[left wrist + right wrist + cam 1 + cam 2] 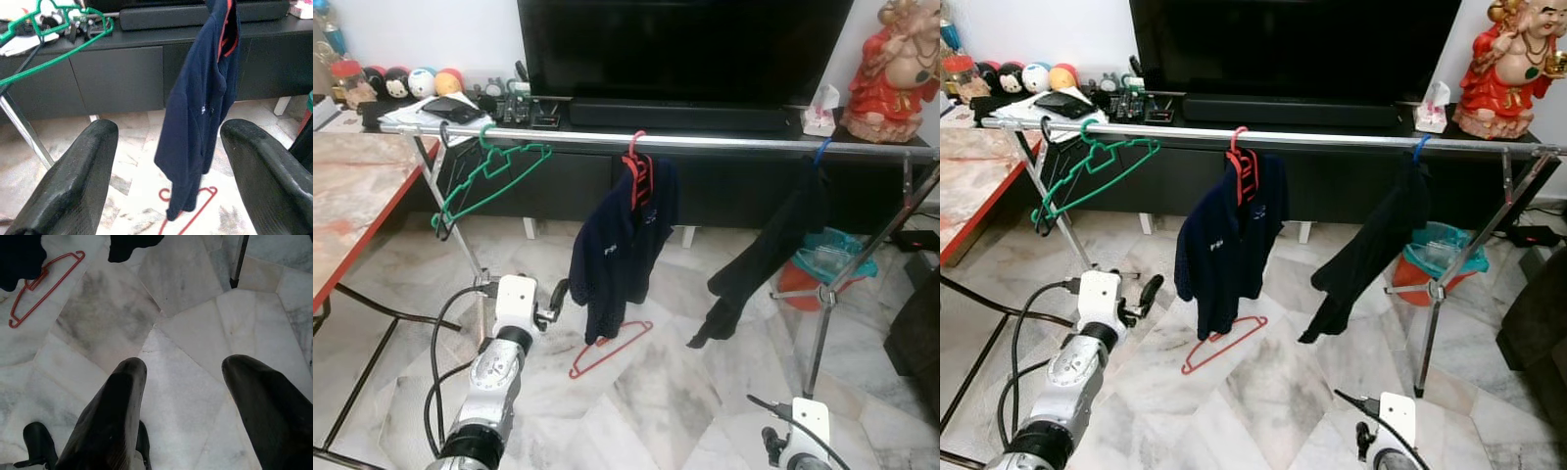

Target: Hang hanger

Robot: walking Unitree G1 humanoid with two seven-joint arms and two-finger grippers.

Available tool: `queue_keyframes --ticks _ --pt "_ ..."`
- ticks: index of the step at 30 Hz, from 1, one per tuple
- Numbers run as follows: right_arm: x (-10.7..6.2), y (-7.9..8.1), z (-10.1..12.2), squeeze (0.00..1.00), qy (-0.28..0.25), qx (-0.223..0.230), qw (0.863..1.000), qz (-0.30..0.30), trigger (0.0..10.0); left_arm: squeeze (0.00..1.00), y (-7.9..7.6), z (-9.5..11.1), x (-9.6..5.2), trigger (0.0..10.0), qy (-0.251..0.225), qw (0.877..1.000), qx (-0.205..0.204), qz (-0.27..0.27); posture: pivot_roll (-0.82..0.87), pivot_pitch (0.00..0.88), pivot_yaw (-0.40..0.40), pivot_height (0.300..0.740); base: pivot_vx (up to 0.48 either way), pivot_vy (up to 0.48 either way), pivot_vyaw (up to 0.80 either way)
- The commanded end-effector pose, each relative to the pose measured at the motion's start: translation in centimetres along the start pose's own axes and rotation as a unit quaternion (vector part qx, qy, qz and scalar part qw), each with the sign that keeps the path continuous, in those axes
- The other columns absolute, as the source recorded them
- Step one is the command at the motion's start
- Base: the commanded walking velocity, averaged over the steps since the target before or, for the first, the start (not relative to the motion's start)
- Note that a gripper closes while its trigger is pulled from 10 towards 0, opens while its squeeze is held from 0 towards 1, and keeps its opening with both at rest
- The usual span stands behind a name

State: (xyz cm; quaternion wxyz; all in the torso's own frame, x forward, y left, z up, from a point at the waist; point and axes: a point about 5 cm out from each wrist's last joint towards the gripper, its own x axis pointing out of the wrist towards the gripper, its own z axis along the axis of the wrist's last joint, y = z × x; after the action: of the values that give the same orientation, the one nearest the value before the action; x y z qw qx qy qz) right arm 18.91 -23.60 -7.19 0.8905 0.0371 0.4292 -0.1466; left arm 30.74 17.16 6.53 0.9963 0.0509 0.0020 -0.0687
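Note:
A red hanger (610, 349) lies flat on the marble floor, below the hem of a navy shirt (622, 245). That shirt hangs from another red hanger on a silver rail (724, 143). An empty green hanger (489, 181) hangs near the rail's left end, and a black garment (764, 255) hangs on a blue hook to the right. My left gripper (166, 181) is open and empty, held low and pointing at the navy shirt, short of the floor hanger (188, 215). My right gripper (183, 401) is open over bare floor, with the floor hanger (44, 284) well off to one side.
A marble-topped table with a red edge (352, 196) stands at the left. A black TV console (558, 186) runs behind the rail. The rack's right leg (822, 323) and an orange bucket (803, 284) stand at the right.

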Motion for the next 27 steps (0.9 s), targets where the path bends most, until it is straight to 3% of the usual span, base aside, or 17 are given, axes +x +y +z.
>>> queue_keyframes --ticks 1,10,18,23,27 --pt "0.0 -0.1 0.3 0.00 -0.005 0.002 1.000 -0.004 10.0 0.00 0.1 0.6 0.1 10.0 -0.006 1.000 -0.002 -0.005 -0.18 0.000 0.013 0.740 0.000 0.000 0.00" --pt "0.0 -0.2 0.0 0.00 0.006 0.000 1.000 -0.006 10.0 0.00 -0.2 1.6 0.5 10.0 -0.021 1.000 -0.011 -0.005 -0.15 0.000 0.011 0.740 0.000 0.000 0.00" --pt "-0.1 -0.5 -0.5 0.00 0.012 -0.010 1.000 0.002 10.0 0.00 -1.0 2.2 -0.4 10.0 -0.027 0.999 -0.032 0.000 -0.10 0.000 -0.025 0.740 0.000 0.000 0.00" --pt "-0.1 -0.6 -0.5 0.00 0.008 -0.030 0.999 0.014 10.0 0.00 -0.8 2.7 -0.8 10.0 -0.032 0.999 -0.037 0.012 -0.11 0.000 -0.030 0.740 0.268 0.000 0.00" --pt "-0.2 -0.6 -0.7 0.00 0.005 -0.020 1.000 0.013 10.0 0.00 -1.1 2.9 -0.8 10.0 -0.030 0.999 -0.038 0.003 -0.13 0.000 -0.016 0.740 0.323 0.000 0.00"
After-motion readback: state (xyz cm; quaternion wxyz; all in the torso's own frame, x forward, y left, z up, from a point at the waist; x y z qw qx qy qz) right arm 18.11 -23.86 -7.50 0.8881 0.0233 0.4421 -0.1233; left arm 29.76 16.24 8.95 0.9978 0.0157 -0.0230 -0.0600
